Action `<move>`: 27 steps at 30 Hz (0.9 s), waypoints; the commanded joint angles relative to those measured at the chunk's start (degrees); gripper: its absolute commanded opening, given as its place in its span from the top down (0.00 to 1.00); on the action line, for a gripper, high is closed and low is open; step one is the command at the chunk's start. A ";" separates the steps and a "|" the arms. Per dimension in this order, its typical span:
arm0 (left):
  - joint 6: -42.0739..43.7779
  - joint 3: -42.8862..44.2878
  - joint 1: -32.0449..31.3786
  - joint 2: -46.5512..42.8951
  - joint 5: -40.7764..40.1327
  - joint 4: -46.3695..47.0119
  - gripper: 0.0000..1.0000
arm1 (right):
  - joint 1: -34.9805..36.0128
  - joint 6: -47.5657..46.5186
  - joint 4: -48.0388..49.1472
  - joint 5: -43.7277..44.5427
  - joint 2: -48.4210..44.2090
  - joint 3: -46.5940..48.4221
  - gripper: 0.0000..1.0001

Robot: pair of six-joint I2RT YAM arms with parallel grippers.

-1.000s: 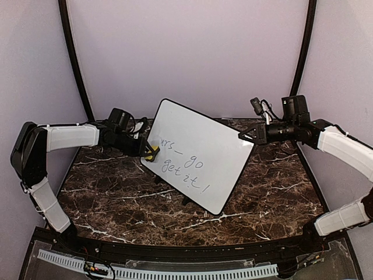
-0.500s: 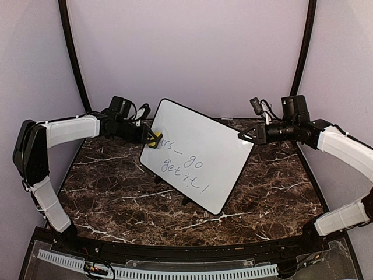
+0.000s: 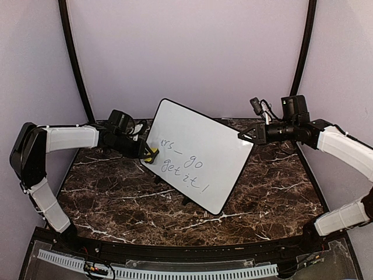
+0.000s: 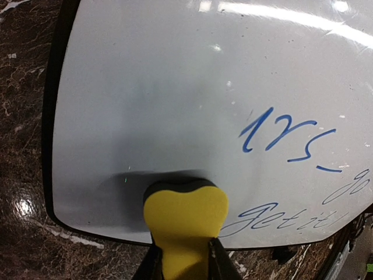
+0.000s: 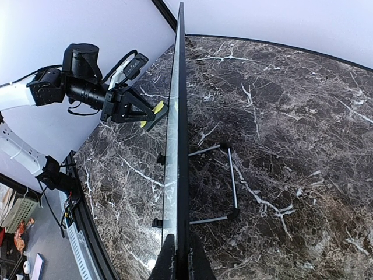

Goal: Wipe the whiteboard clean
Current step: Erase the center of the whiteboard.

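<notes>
Marble table (image 3: 105, 192) is carrying the whiteboard (image 3: 201, 134), which is standing tilted at centre frame in the top view. Right gripper (image 3: 245, 137) is clamping its right edge. Left gripper (image 3: 148, 153) is squeezing a yellow eraser (image 4: 185, 216) against its left edge, near blue writing (image 4: 285, 137).

Beneath your yellow eraser block (image 4: 185, 224) lay the dark veined marble tabletop (image 3: 116, 192); behind it rose a lavender backdrop (image 3: 186, 52).

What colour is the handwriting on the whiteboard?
Blue. The handwriting on the whiteboard shows best in the left wrist view.
</notes>
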 commanded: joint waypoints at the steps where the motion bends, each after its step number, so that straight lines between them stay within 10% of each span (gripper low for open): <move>1: -0.14 1.38 -0.56 -1.24 -0.30 0.10 0.96 | 1.51 -4.74 3.12 -1.14 0.68 0.74 1.00; 11: 0.77 12.56 -1.10 4.09 -0.26 -1.71 0.96 | 1.69 -4.85 2.75 -0.70 0.32 0.62 1.00; 27: -0.23 1.12 -1.46 -0.80 -0.77 -0.44 0.96 | 1.77 -4.85 3.12 -1.23 1.47 0.97 1.00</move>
